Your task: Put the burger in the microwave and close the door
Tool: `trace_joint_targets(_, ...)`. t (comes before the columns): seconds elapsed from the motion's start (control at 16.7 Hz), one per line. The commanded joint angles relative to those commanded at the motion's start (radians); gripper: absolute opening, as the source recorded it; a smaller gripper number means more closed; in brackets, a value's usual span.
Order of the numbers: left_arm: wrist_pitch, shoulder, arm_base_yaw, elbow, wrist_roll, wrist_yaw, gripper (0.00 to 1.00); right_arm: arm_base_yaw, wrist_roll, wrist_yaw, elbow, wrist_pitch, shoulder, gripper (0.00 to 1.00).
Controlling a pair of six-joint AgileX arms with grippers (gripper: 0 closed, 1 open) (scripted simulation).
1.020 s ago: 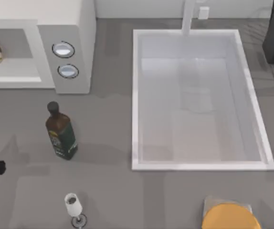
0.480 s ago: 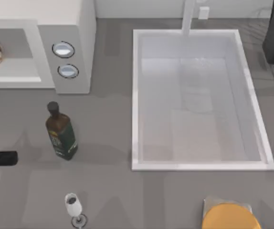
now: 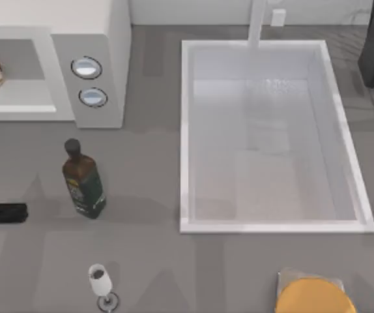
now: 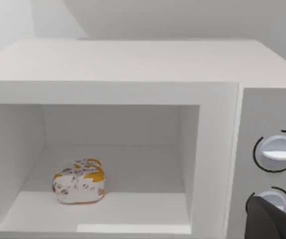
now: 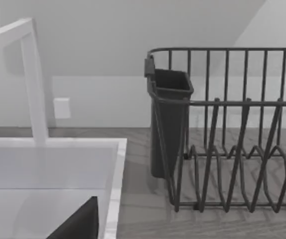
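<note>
The burger (image 4: 78, 180) rests inside the microwave (image 4: 133, 99), released. The left gripper (image 3: 2, 213), finger state indeterminable, has shifted slightly since half a second ago; door closing remains.

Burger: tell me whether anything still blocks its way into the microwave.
Nothing visible does. The burger already sits on the floor of the microwave cavity, apart from its walls, with the opening uncovered. The left gripper is at the table's left edge, in front of the microwave.
</note>
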Motion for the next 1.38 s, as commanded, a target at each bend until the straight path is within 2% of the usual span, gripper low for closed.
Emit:
trace_joint_targets(0.42,-0.028,0.040,-0.102,0.073,0.000,-0.105,0.00,0.000,0.000,0.000,0.000,0.000,0.000,1.00)
trace_joint_targets(0.78,-0.040,0.048,-0.100,0.085,0.007,-0.100,0.00,0.000,0.000,0.000,0.000,0.000,0.000,1.00)
trace_joint_targets(0.9,-0.085,0.096,-0.071,0.137,0.040,-0.049,0.00,0.000,0.000,0.000,0.000,0.000,0.000,1.00)
trace_joint_targets(1.02,-0.157,0.175,-0.014,0.231,0.093,0.042,0.00,0.000,0.000,0.000,0.000,0.000,0.000,1.00)
trace_joint_targets(1.2,-0.305,0.337,0.125,0.427,0.199,0.231,0.00,0.000,0.000,0.000,0.000,0.000,0.000,1.00)
trace_joint_targets(1.38,-0.474,0.545,0.326,0.649,0.323,0.441,0.00,0.000,0.000,0.000,0.000,0.000,0.000,1.00)
